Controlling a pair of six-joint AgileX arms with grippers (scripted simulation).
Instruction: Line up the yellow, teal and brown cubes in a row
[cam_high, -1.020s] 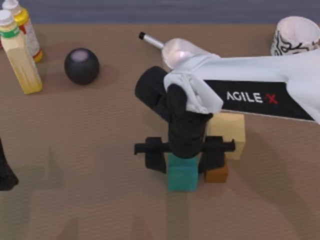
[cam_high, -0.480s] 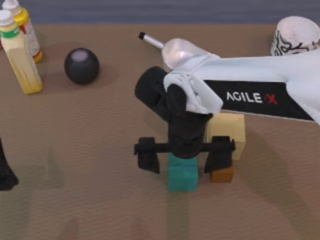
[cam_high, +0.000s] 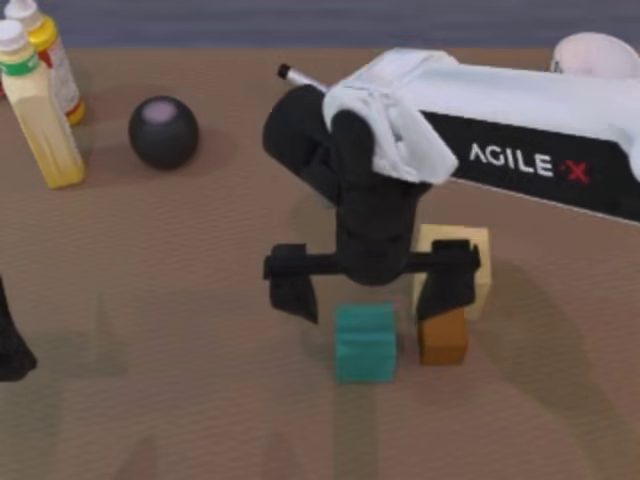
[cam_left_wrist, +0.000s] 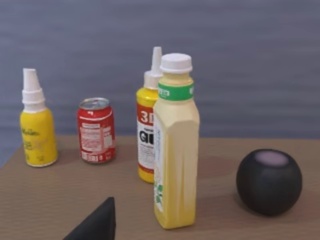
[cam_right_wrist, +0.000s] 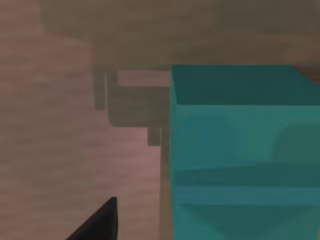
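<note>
Since a second ago the right claw (cam_high: 372, 285) has pulled back toward 12 o'clock and off the teal cube (cam_high: 365, 343), fingers spread wide apart and holding nothing. That cube sits free at about 6 o'clock from it on the table (cam_high: 150, 300), with the brown cube (cam_high: 442, 336) just beside it at 3 o'clock. Yellow cube (cam_high: 470, 262) is right behind the brown one, partly hidden by a finger. Left claw (cam_high: 12, 345) is parked at the left edge, can't tell its fingers.

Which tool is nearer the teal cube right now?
Right. The right tool hangs open just behind the teal cube; the left arm sits parked at the table's far left edge.
</note>
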